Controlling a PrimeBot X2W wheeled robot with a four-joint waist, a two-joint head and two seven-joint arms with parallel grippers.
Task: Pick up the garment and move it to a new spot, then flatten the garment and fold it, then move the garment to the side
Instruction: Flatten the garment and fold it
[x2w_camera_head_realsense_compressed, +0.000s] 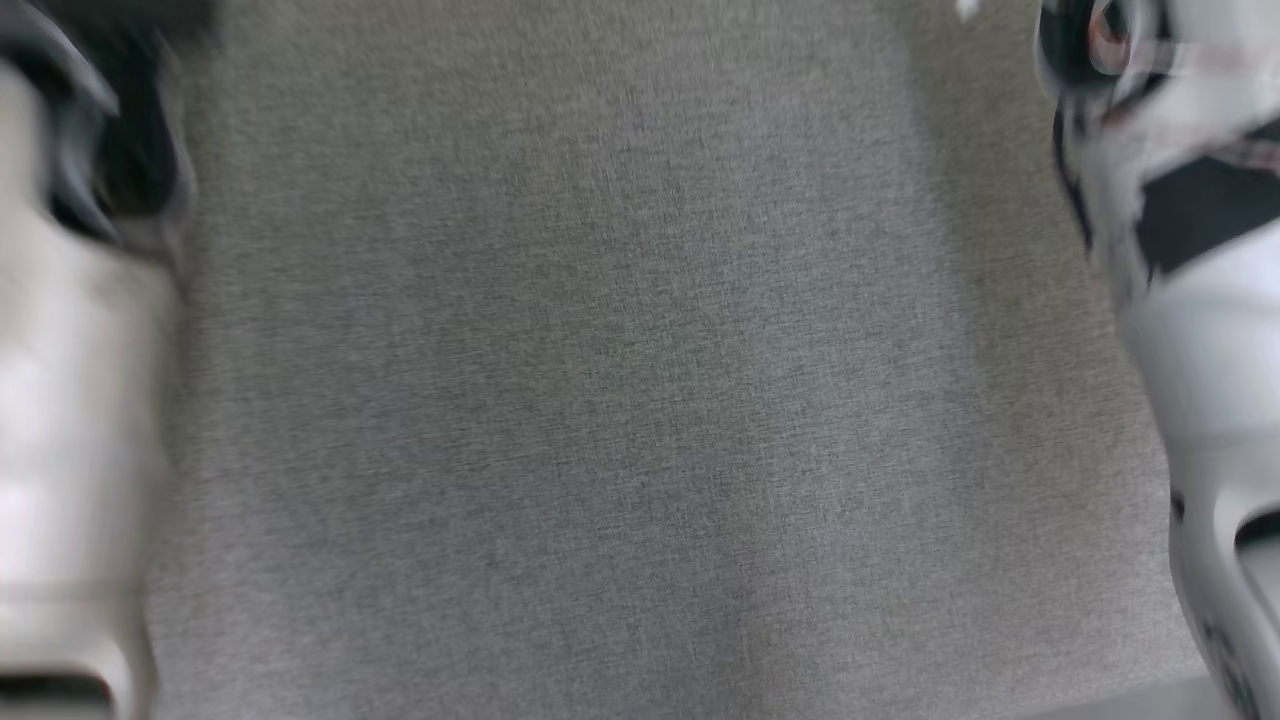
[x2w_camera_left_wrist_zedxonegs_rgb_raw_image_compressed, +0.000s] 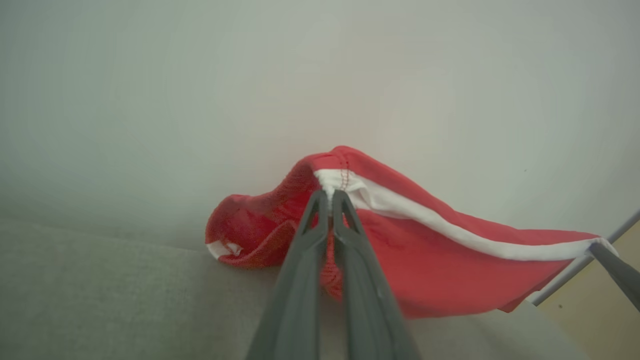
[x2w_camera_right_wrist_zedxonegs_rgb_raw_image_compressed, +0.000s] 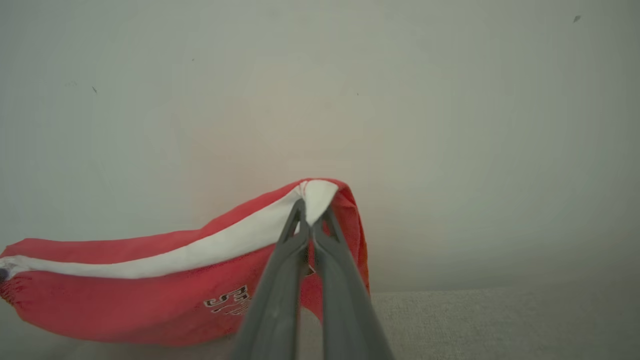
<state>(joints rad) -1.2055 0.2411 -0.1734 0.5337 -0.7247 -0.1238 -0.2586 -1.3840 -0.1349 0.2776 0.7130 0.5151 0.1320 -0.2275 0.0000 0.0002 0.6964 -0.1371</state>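
Note:
The garment is red cloth with a white band along its top edge, stretched between my two grippers and hanging above the grey fabric surface. My left gripper is shut on one end of the white band. At the other end my right gripper is shut on the band; black lettering shows on the red garment below it. The right gripper's dark fingertip shows at the left wrist view's right edge. In the blurred head view my pale left forearm and right forearm flank the frame.
A grey woven surface spreads below. A plain pale wall stands behind the garment. A thin metal rail and a yellowish floor patch show at the right of the left wrist view.

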